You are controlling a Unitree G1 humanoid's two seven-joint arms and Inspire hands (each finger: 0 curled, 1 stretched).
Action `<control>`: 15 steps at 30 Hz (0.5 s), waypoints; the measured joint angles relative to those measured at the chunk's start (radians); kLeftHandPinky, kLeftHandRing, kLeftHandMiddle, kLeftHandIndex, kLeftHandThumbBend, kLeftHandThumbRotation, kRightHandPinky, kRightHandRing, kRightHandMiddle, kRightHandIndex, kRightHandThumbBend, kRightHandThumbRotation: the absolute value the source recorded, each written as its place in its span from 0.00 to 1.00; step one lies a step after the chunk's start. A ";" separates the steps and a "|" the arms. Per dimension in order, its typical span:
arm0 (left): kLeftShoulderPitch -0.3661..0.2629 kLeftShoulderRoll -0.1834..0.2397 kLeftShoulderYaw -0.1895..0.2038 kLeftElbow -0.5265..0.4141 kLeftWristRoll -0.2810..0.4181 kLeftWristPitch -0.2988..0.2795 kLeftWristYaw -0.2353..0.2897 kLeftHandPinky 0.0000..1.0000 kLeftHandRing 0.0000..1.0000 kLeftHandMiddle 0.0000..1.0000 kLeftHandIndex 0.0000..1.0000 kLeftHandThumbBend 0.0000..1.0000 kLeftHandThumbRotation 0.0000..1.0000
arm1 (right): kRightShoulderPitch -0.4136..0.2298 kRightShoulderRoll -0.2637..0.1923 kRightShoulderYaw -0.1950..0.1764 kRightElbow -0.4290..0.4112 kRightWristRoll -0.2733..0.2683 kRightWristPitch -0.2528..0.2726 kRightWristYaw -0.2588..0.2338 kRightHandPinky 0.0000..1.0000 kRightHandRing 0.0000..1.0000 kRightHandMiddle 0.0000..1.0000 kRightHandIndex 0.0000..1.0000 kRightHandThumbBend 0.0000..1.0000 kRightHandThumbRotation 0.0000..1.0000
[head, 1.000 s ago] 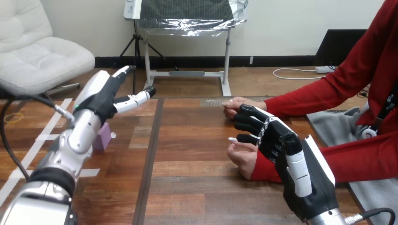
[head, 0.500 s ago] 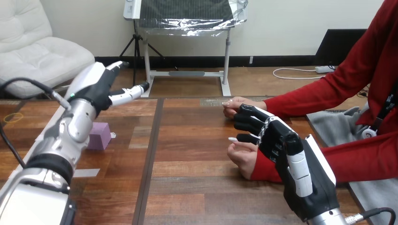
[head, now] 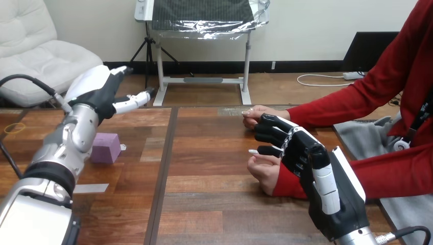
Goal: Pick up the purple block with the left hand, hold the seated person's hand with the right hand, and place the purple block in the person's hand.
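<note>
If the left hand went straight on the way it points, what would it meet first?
Probably nothing: the left hand points beyond the table's far edge, and the purple block lies back beside its forearm.

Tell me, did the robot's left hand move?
Yes. The left hand swung left and up, so the purple block, which stayed put, shows more now.

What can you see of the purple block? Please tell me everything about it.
The purple block is a small, matte, box-shaped piece, plain lilac, maybe foam. It lies flat on the wooden table at the view's left. The robot's left forearm hides its left edge; the left hand is open above and beyond it, not touching.
</note>
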 measured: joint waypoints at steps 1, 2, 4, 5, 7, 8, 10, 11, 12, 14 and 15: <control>0.000 0.001 -0.003 0.002 0.001 0.004 0.000 1.00 0.97 0.96 0.92 0.56 0.84 | 0.000 0.000 0.000 0.000 0.000 0.000 0.000 0.77 0.82 0.81 0.81 0.82 1.00; 0.000 0.001 -0.004 0.005 0.002 0.006 0.000 1.00 0.97 0.96 0.92 0.56 0.84 | 0.000 0.000 0.000 0.000 0.000 0.000 0.000 0.77 0.82 0.81 0.81 0.82 1.00; 0.000 0.003 -0.009 0.009 0.005 0.012 0.000 1.00 0.97 0.97 0.92 0.56 0.85 | 0.000 0.000 -0.001 0.000 0.000 0.000 0.000 0.77 0.82 0.81 0.80 0.83 1.00; 0.000 0.004 -0.012 0.011 0.006 0.015 0.000 1.00 0.97 0.97 0.92 0.57 0.86 | 0.000 0.000 -0.001 0.000 0.000 0.000 0.000 0.77 0.82 0.81 0.80 0.83 1.00; 0.000 0.005 -0.018 0.015 0.011 0.021 0.000 1.00 0.98 0.97 0.92 0.57 0.87 | 0.000 0.000 -0.001 0.000 0.000 0.000 0.000 0.77 0.82 0.81 0.80 0.83 1.00; 0.000 0.006 -0.020 0.017 0.012 0.023 0.000 1.00 0.98 0.97 0.92 0.57 0.88 | 0.000 0.000 -0.001 0.000 0.000 0.000 0.000 0.77 0.82 0.81 0.80 0.83 1.00; 0.000 0.009 -0.031 0.020 0.016 0.030 0.000 1.00 0.98 0.97 0.93 0.57 0.89 | 0.000 0.000 -0.001 0.000 0.000 0.000 0.000 0.77 0.82 0.81 0.80 0.82 1.00; 0.000 0.010 -0.035 0.021 0.019 0.033 0.000 1.00 0.98 0.98 0.93 0.58 0.92 | 0.000 0.000 -0.001 0.000 0.000 0.000 0.001 0.77 0.82 0.81 0.80 0.82 1.00; 0.000 0.010 -0.040 0.023 0.023 0.037 0.000 1.00 0.98 0.98 0.93 0.58 0.93 | 0.000 0.000 -0.001 0.000 0.000 0.000 0.001 0.77 0.82 0.81 0.80 0.82 1.00; 0.000 0.011 -0.047 0.026 0.033 0.047 0.000 1.00 0.99 0.98 0.94 0.58 0.95 | 0.000 0.000 -0.001 0.000 0.001 0.000 0.002 0.77 0.82 0.81 0.80 0.82 1.00; 0.000 0.011 -0.055 0.028 0.040 0.055 0.000 1.00 0.99 0.99 0.94 0.59 0.96 | 0.000 0.000 -0.001 0.000 0.001 0.000 0.003 0.77 0.82 0.81 0.80 0.82 1.00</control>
